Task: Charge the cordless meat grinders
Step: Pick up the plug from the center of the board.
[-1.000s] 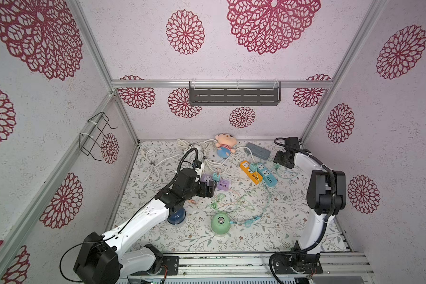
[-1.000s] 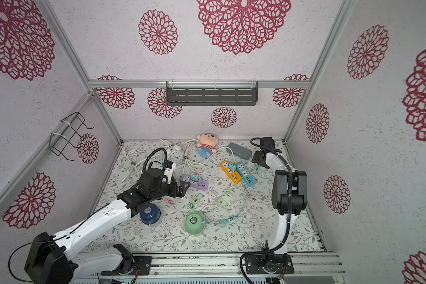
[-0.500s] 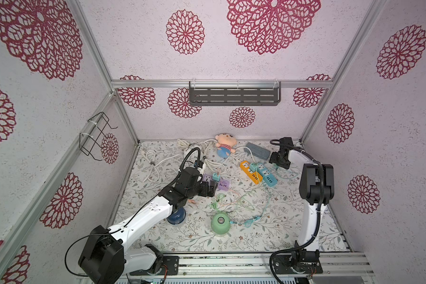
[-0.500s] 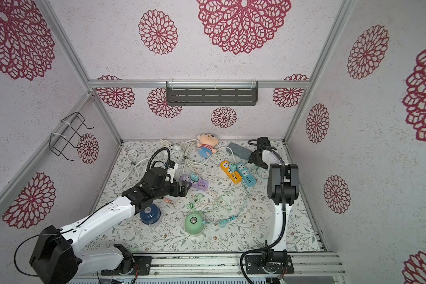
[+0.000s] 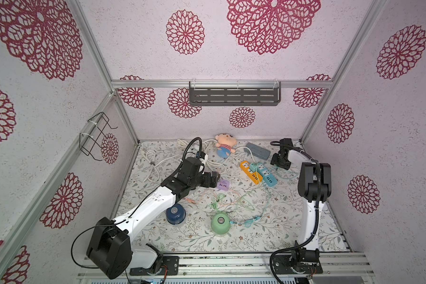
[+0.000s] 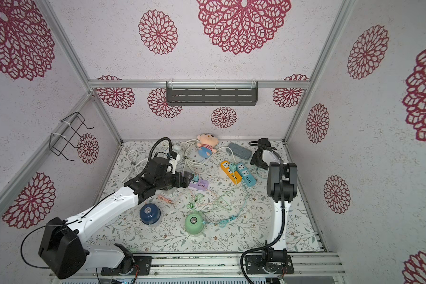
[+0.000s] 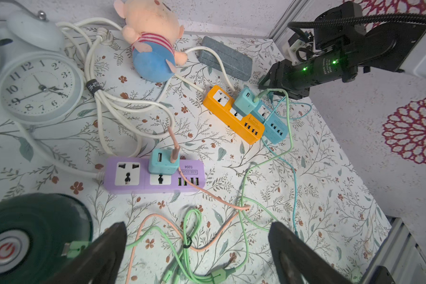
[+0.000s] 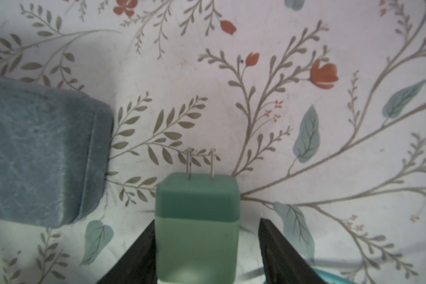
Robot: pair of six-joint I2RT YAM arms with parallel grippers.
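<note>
One domed light green grinder (image 5: 220, 223) bears a silver button (image 5: 220, 220).

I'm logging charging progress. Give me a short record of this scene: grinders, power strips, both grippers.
navy grinder: beside left arm, apparently unplugged
light green grinder: cable in its side
dark green grinder: green cable at its side
purple strip: charger with pink cable plugged in
orange strip, blue strip: side by side
left gripper: jaws open over loose cables
right gripper: jaws flank green charger, grip unclear
</note>
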